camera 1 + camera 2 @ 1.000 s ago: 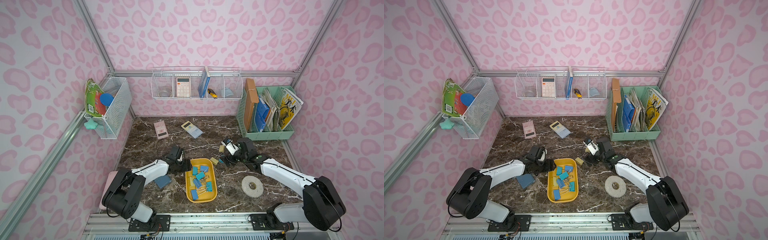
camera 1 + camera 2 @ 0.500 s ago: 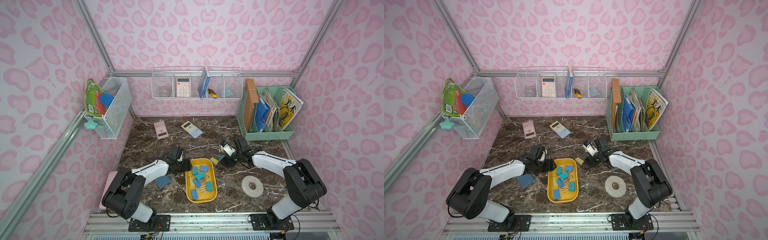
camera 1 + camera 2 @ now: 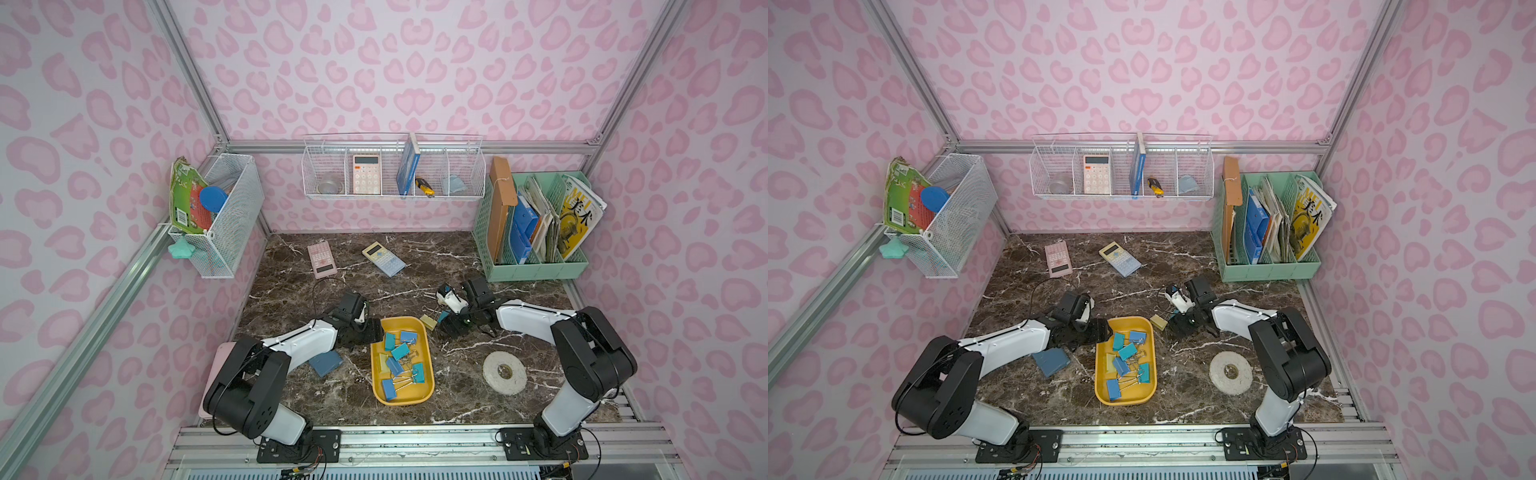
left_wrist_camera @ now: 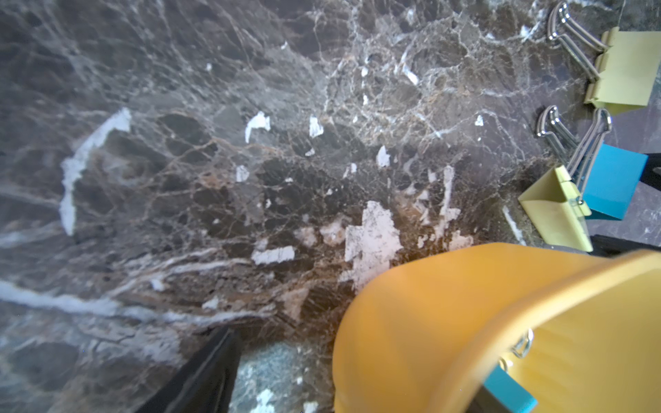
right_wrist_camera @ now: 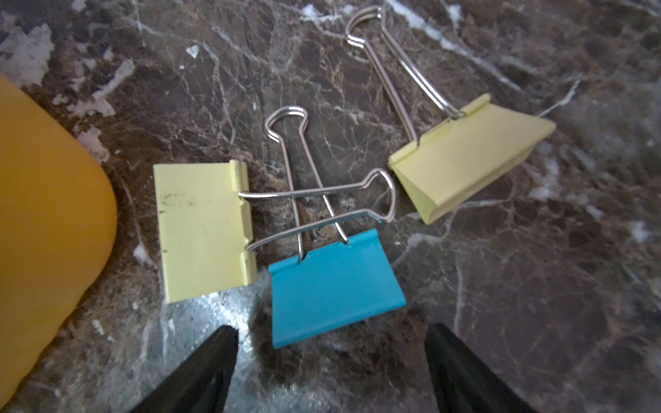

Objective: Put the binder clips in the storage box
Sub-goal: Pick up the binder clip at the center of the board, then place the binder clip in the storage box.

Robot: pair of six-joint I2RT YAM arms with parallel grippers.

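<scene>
Find storage box point(image 3: 399, 325) flat on marble surface point(image 3: 457, 270) between the two arms, long axis running front to back. See several binder clips point(image 3: 401, 351) heaped inside, blue and teal, wire handles tangled. Count three more out on the surface just beside the box's far right corner: pale yellow clip point(image 5: 204, 229) nearest the box, teal clip point(image 5: 336, 289) next to it, second pale yellow clip point(image 5: 468, 157) farthest out. Note handles of the first yellow and the teal crossing each other; third lying apart from both bodies. Find right end effector point(image 5: 331, 330) low over this group, jaws wide, teal clip just ahead of the gap, no contact with it, nothing held. Find left end effector point(image 3: 371, 332) at the box's far left corner, jaws wide; see one finger point(image 4: 200, 375) outside the wall with bare surface between; cannot see the other. Log also blue-grey pad point(image 3: 326, 362) under left arm, tape roll point(image 3: 504, 372) near right arm, pink calculator point(image 3: 321, 259) and blue calculator point(image 3: 383, 258) toward the back, mint file organizer point(image 3: 536, 270) in the far right corner.
</scene>
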